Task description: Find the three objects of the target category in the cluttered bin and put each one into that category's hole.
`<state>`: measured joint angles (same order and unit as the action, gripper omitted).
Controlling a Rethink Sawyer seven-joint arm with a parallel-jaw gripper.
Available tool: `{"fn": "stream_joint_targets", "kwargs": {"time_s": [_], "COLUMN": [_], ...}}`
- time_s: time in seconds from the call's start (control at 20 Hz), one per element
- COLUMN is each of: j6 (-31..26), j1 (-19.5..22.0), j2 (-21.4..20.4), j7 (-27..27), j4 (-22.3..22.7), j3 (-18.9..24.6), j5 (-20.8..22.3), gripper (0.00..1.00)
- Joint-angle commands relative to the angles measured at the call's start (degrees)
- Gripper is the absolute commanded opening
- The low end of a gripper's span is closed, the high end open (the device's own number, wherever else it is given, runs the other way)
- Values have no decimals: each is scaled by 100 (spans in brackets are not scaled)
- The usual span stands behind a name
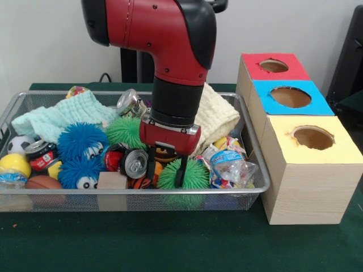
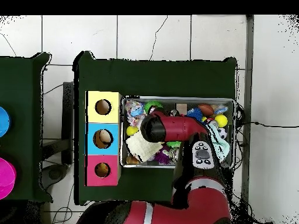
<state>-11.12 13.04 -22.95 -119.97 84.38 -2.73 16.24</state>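
While my red arm reaches down into the wire bin (image 1: 258, 184), my pincer (image 1: 168, 170) hangs low over the toys, near the front wall of the bin. Its two dark fingers (image 1: 182, 171) point straight down with a gap between them, so it is fully open. I cannot see anything held in it. One finger touches a green spiky ball (image 1: 195, 174), or is just in front of it — I cannot tell which.

Just beside my pincer, on the picture's left, lies a crushed can (image 1: 135, 162) with its silver top facing out. Past it sit two blue fuzzy balls with eyes (image 1: 83, 141), and a wooden block (image 1: 112, 181) leans at the front wall. Further that way are a yellow ball (image 1: 14, 164), a soccer ball (image 1: 20, 143) and a small American football.

On the other side of my pincer lies a crumpled clear wrapper (image 1: 229, 165). Behind my arm are a second green spiky ball (image 1: 125, 131), a pale green cloth (image 1: 62, 116) and a cream cloth (image 1: 218, 116).

Outside the bin, well past the wrapper, stand three boxes in a row — yellow box (image 1: 315, 164), blue box (image 1: 289, 99), red box (image 1: 274, 67). Each has a round hole on top. From above, my arm hides my pincer.
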Motion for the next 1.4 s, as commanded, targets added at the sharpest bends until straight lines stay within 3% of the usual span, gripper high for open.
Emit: {"fn": "stream_joint_targets", "kwargs": {"time_s": [0.05,0.5,1.0,1.4], "j6": [-421,-521,322,378], "j1": [-107,-102,262,262], "j2": [-182,-479,358,550], "j7": [-355,-354,-302,-352], "j4": [467,628,249,323], "j3": [32,-96,-27,-117], "j5": [72,51,301,214], "gripper": [100,100,100,100]}}
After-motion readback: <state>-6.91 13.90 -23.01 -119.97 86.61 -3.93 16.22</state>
